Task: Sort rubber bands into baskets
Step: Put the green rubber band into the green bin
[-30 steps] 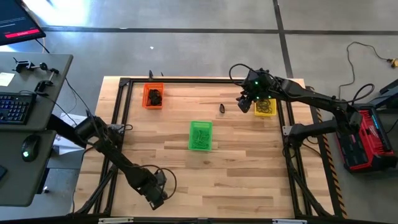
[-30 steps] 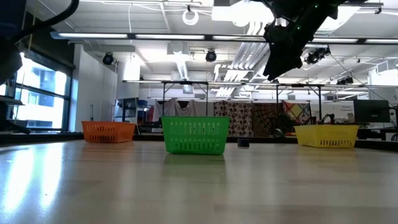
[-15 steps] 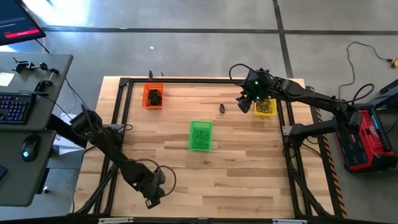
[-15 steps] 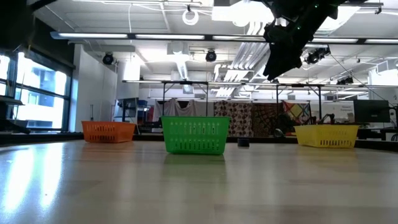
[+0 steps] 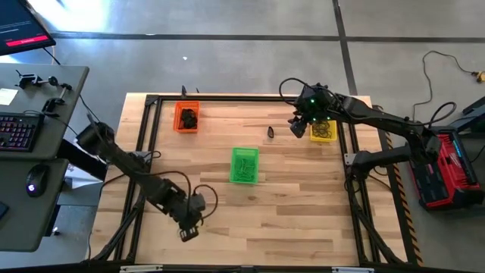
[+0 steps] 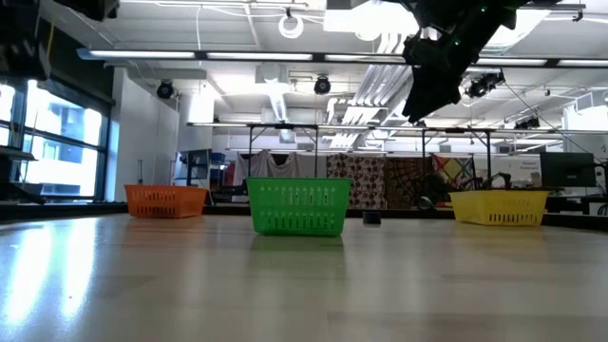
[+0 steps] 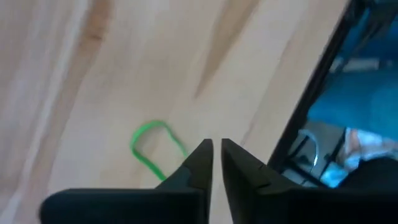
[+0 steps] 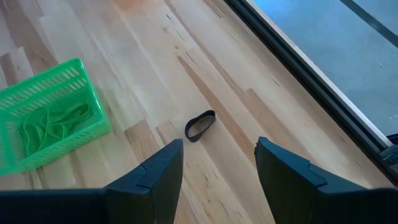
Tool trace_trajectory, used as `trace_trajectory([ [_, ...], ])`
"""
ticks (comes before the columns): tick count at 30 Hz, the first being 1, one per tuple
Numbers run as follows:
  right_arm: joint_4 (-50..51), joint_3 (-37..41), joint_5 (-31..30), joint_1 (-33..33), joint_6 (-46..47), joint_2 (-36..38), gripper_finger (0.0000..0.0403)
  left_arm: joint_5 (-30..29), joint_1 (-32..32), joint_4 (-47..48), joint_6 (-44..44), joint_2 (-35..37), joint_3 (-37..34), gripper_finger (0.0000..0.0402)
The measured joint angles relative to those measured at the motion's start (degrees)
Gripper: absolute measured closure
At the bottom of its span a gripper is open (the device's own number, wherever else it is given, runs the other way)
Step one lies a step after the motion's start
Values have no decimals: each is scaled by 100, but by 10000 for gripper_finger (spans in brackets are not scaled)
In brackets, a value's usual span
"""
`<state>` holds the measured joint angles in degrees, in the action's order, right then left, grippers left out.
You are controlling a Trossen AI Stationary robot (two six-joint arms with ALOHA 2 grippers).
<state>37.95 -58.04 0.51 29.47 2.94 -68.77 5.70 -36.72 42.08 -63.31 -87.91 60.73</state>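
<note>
- The left gripper is hovering near the bench's front-left corner, its fingers nearly together and gripping nothing; a green rubber band is lying beside them.
- The right gripper is hanging about half open and empty beside the yellow basket, near the far edge, over a black rubber band.
- The green basket is sitting mid-bench, the orange basket at the far-left corner.

My left arm reaches from the table's left edge to its near left part, where my left gripper hangs with fingers nearly together, a thin slit between the tips. My right arm stretches from the table's right side over its far right part; my right gripper hangs about half open.
</note>
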Motion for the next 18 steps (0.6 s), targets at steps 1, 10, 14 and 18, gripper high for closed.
trace_trajectory([
  [1,14,0,1,0,0,0,215,36,-32,-47,85,-57,2,371],
  [10,62,0,17,0,1,0,215,-121,-346,-100,236,-608,0,291],
  [14,64,0,17,0,0,0,215,60,-495,-260,247,-876,0,284],
  [18,65,0,20,-1,1,0,215,275,-647,-232,172,-1045,0,284],
])
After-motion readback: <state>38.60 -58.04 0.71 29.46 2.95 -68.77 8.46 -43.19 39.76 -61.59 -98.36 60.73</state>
